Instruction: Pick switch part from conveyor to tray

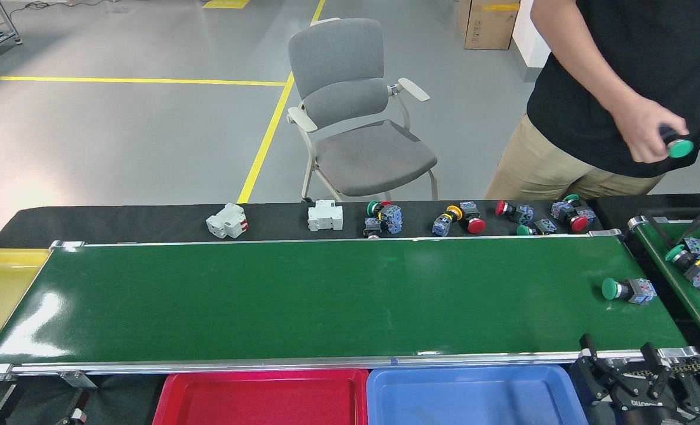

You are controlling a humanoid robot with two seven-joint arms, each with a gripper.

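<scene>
— Item one, the part?

— Switch part (pixel 627 290), green mushroom head, lying on its side at the right end of the conveyor (pixel 326 301); not yet picked. Red tray (pixel 261 398) bare, below the belt's near rail.

— Step in hand?

— Approach, I judge. Next I must bring my right gripper (pixel 627 366) up over the rail and down around the part.

— Grippers?

— Right: low at the near rail, fingers apart, holding nothing. Left gripper (pixel 31 407): at the bottom edge; fingers apart.

— Other?

— A person's hand (pixel 645 130) holds another green button.
</scene>
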